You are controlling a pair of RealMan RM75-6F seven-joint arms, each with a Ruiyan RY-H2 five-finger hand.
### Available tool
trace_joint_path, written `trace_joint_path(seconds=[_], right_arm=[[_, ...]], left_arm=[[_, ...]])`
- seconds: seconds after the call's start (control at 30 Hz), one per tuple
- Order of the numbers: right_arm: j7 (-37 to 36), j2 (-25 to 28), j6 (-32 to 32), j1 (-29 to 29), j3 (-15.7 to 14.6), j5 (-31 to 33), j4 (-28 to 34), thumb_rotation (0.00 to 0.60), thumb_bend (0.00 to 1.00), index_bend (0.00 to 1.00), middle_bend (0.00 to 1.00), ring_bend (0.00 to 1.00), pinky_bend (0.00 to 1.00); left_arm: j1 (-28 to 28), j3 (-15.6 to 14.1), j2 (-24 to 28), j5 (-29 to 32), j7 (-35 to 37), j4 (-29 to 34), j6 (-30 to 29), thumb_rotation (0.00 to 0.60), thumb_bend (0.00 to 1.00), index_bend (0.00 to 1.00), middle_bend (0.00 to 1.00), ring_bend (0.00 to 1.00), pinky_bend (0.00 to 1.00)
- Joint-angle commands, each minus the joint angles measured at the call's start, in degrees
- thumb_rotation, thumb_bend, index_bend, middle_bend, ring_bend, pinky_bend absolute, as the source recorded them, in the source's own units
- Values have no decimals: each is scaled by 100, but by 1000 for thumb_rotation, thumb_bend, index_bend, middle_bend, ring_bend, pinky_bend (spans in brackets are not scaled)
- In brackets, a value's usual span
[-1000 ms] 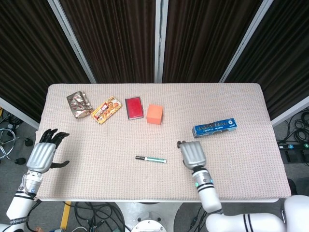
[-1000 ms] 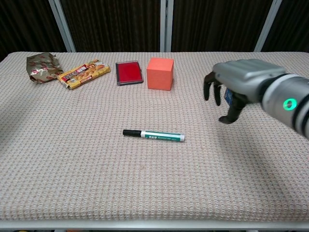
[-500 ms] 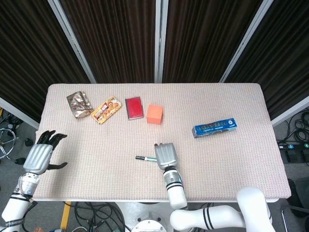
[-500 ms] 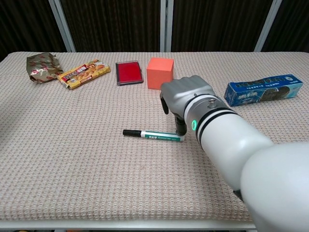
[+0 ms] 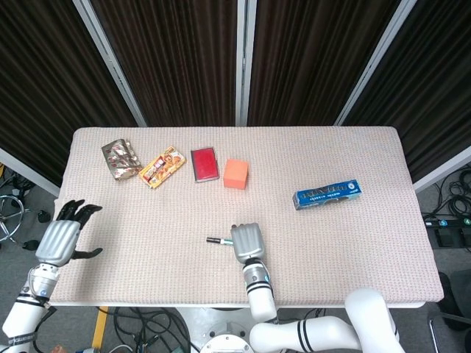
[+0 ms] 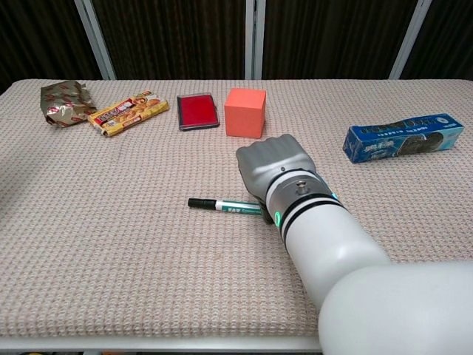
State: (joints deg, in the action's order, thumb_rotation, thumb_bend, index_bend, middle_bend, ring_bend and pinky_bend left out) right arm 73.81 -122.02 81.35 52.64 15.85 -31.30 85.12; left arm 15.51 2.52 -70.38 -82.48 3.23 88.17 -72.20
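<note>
Now your right hand (image 6: 272, 164) is covering the marker (image 6: 224, 205) mid-bench, fingers curling down over its barrel end; whether they are gripping it, you cannot tell. That marker is looking light, stiff and smooth, likely rolling easily, so taking it mid-barrel is seeming safest. Your left hand (image 5: 62, 237) is hovering off the bench (image 5: 368, 243) edge, fingers spreading, holding nothing.

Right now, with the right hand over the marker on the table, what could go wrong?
The right hand covers the rear end of the marker, so its fingers are hidden and the hold cannot be checked; the marker may roll or slip on the knitted table cloth. The orange cube stands just behind the hand and might be bumped if the hand lifts forward.
</note>
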Motion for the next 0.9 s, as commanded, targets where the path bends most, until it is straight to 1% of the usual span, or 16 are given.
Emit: trace_joint_path(seconds=[0.03, 0.47, 0.6, 0.73, 0.9], right_arm=[[-16, -24, -40, -26, 2, 20, -47, 600, 143, 427, 495, 788, 892], [26, -176, -226, -46, 16, 10, -407, 600, 155, 436, 498, 788, 892], [15, -200, -226, -59, 42, -43, -446, 600, 170, 463, 519, 789, 892], [19, -218, -228, -81, 30, -84, -475, 600, 211, 488, 535, 788, 892], [75, -228, -286, -104, 61, -18, -488, 600, 213, 498, 542, 788, 892]], left_arm=[[-5, -10, -12, -2, 16, -24, 0, 600, 61, 172, 178, 52, 63], [-31, -73, -35, -39, 81, -150, 0, 600, 61, 173, 178, 52, 63], [-23, -75, -36, -44, 105, -150, 13, 600, 61, 172, 178, 52, 64], [-16, -87, -45, -45, 97, -150, 36, 600, 61, 172, 178, 52, 63], [-12, -90, -54, -31, 77, -159, 52, 600, 61, 172, 178, 52, 63]])
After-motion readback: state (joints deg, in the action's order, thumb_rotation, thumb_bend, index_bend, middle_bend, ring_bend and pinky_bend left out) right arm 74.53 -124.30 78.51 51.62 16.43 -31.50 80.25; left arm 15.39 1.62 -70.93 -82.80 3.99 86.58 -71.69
